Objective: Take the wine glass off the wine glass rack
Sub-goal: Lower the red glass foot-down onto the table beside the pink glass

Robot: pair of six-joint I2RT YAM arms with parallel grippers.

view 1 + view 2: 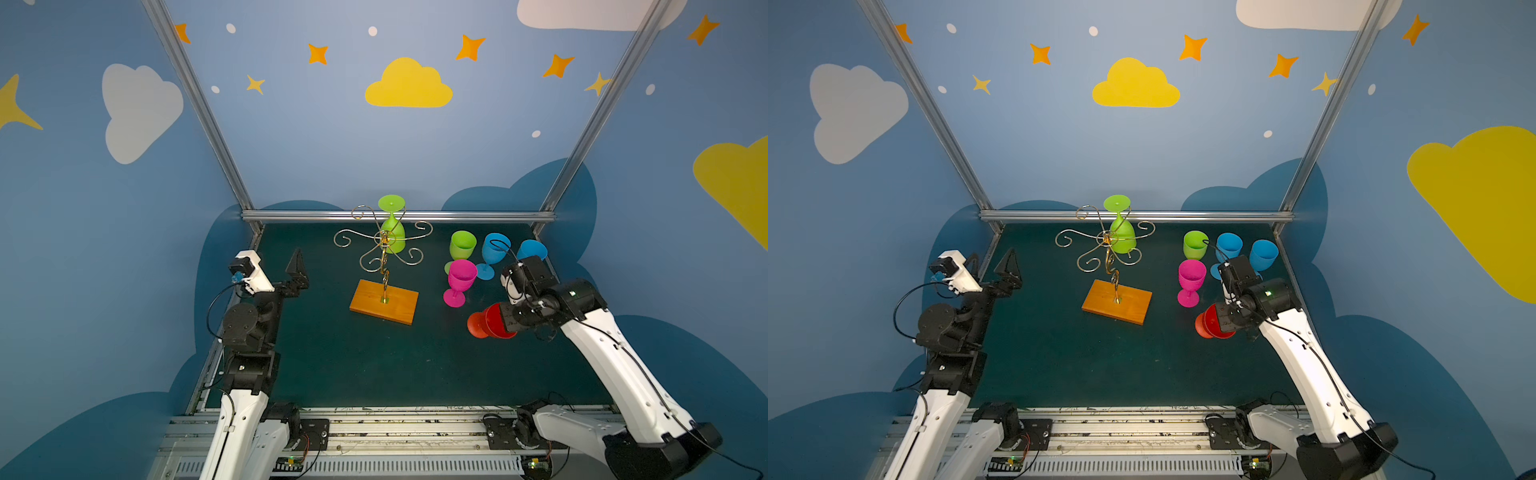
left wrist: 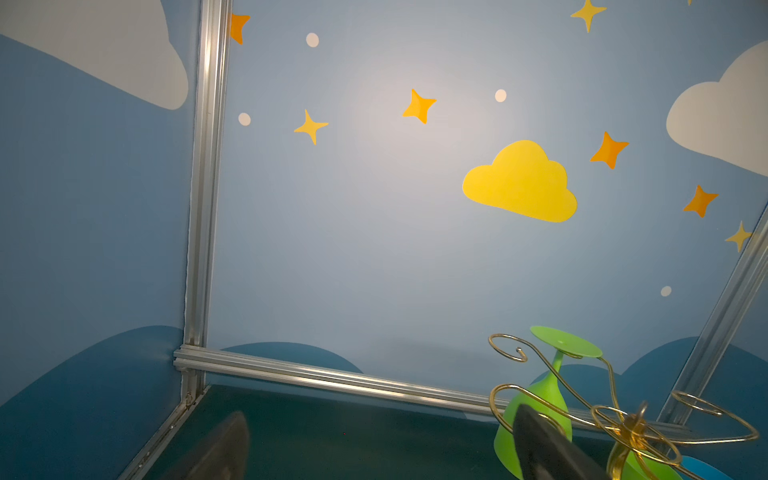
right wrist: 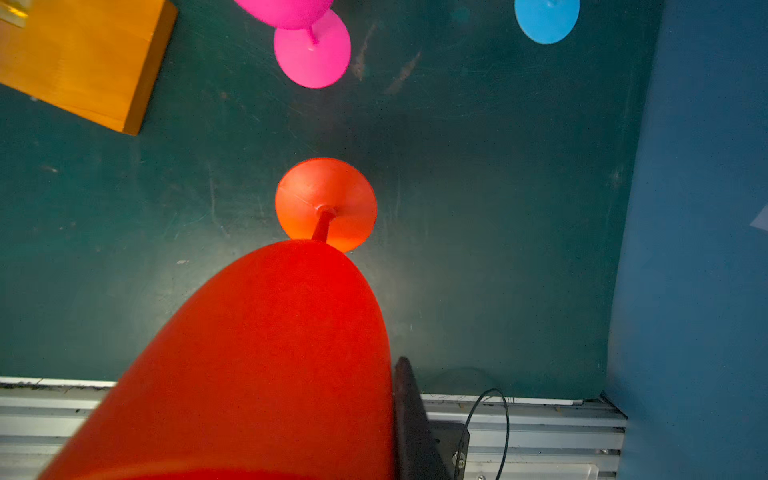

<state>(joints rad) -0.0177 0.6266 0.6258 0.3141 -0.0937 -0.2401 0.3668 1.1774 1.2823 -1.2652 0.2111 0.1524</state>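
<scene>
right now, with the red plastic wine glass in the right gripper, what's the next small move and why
Probably lower the red plastic wine glass until its foot sits flat on the dark green mat: the right gripper is shut on its bowl, and it looks tilted over bare mat.

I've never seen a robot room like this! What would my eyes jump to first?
A bright green wine glass hangs upside down on the curly gold wine glass rack in the middle of the table. On the table's right side, the right gripper grips a red glass, close to an upright pink glass.
</scene>
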